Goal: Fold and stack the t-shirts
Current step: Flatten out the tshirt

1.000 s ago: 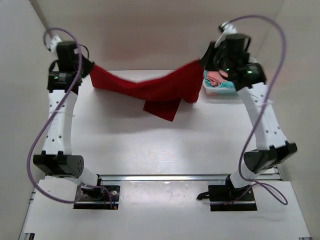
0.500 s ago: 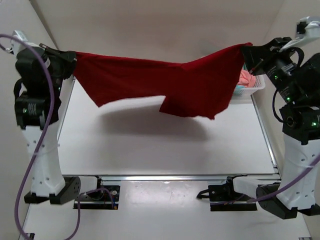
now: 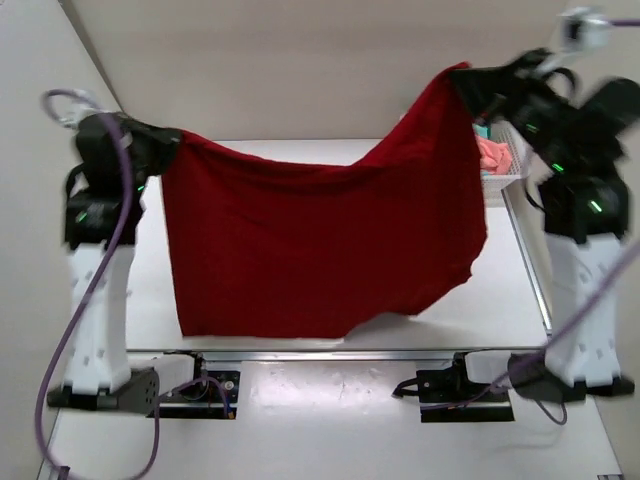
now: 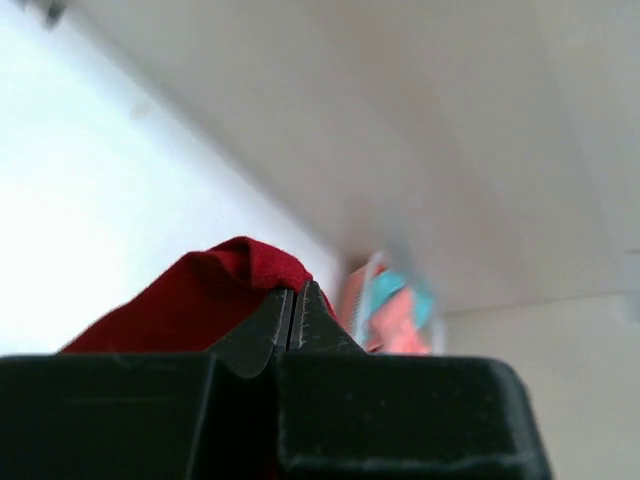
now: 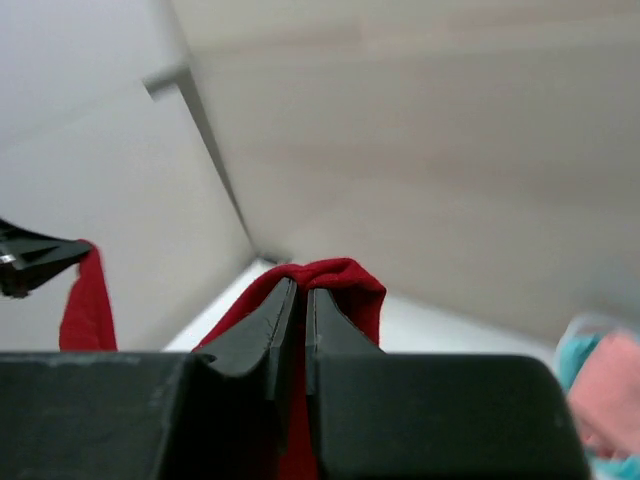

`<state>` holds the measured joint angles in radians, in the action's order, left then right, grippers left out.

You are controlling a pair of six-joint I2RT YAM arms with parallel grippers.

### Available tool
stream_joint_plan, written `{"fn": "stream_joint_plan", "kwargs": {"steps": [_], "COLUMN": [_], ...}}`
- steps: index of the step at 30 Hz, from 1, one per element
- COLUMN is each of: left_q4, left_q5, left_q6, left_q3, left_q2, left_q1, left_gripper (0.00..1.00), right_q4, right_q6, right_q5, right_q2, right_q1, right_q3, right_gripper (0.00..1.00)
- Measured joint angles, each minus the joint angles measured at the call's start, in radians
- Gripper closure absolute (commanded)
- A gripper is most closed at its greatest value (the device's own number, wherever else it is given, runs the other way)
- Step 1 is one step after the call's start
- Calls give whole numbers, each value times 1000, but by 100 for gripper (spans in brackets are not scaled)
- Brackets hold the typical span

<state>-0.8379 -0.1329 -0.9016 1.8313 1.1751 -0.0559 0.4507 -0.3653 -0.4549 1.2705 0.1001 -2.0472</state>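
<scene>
The dark red t-shirt (image 3: 320, 240) hangs spread between both grippers, high above the table, its lower edge near the table's front. My left gripper (image 3: 165, 143) is shut on its upper left corner; the cloth (image 4: 215, 295) bunches over the shut jaws. My right gripper (image 3: 462, 80) is shut on its upper right corner, higher than the left; the cloth (image 5: 335, 285) shows folded over the jaws. The salmon pink t-shirt (image 3: 492, 155) and the teal t-shirt (image 4: 395, 290) lie in the basket at the back right; the teal one is mostly hidden in the top view.
The white mesh basket (image 3: 505, 172) stands at the table's back right, behind the right arm. The white table (image 3: 500, 290) shows to the right of the hanging shirt. Plain walls close in behind and at the sides.
Both arms have moved up with the red shirt; it has dropped open from a stretched band into a full hanging sheet. The right gripper now sits higher than the left.
</scene>
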Motion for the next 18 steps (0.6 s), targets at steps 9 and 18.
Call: {"fn": "stream_joint_plan", "kwargs": {"steps": [9,18], "left_q4": [50,17], "left_q5": [55,-9], "left_q6": [47,233], "left_q3": [-127,480], "left_q2": [490,809], "left_q1": [7,-11], "left_gripper": [100,100], "right_q4": [82,106], "right_q6": [128,240], "right_q5": [122,215], "right_q2": [478,838], "right_q1": [134,144], "right_q3": [85,-355], "right_gripper": [100,100]}}
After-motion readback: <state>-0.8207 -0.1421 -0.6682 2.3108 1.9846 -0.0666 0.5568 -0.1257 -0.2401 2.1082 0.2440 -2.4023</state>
